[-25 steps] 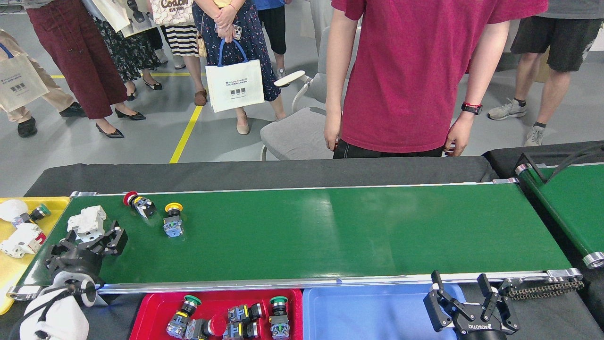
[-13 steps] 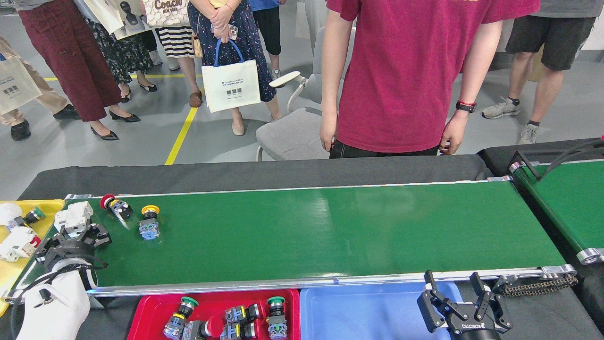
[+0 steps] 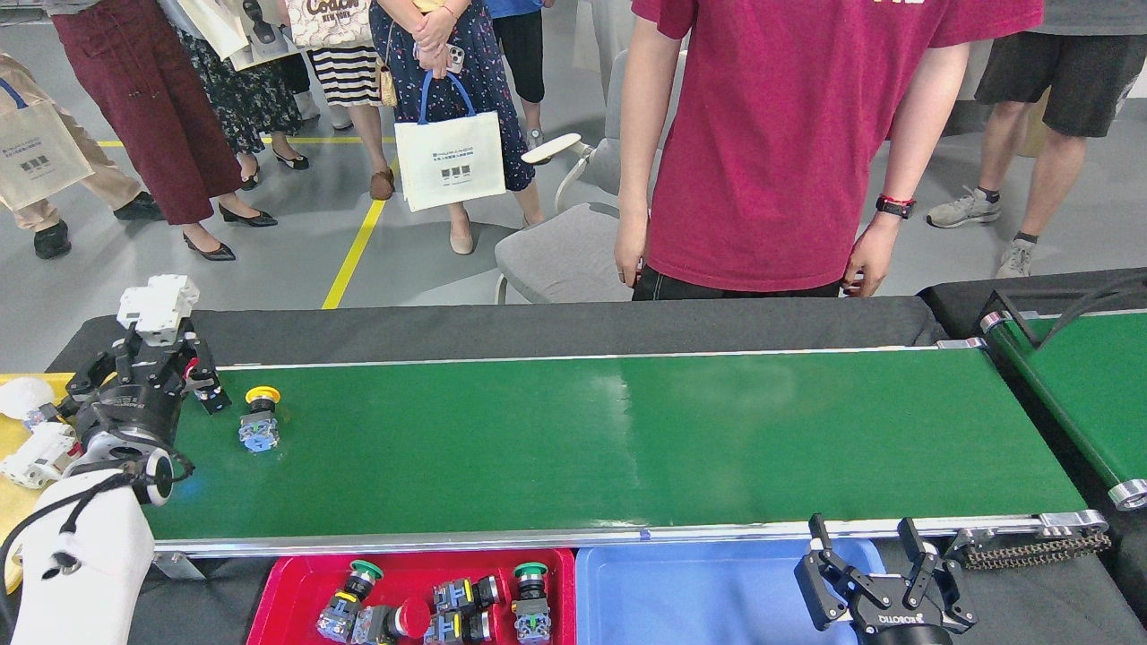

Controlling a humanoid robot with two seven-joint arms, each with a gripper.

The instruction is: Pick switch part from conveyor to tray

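One white switch part (image 3: 159, 307) is clamped in the left gripper (image 3: 148, 354), lifted above the conveyor (image 3: 627, 439) at its left end; a thin hold could drop it short of the yellow tray (image 3: 13, 511). The right gripper (image 3: 883, 587) waits, jaws apart.

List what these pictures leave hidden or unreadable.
- Red-capped switch part: mostly behind the left gripper, head view.
- Yellow tray: cut off by the left edge, partly hidden by the left arm.
- Red tray and blue tray: cut off by the bottom edge.
- Right gripper: its base is cut off by the bottom edge.
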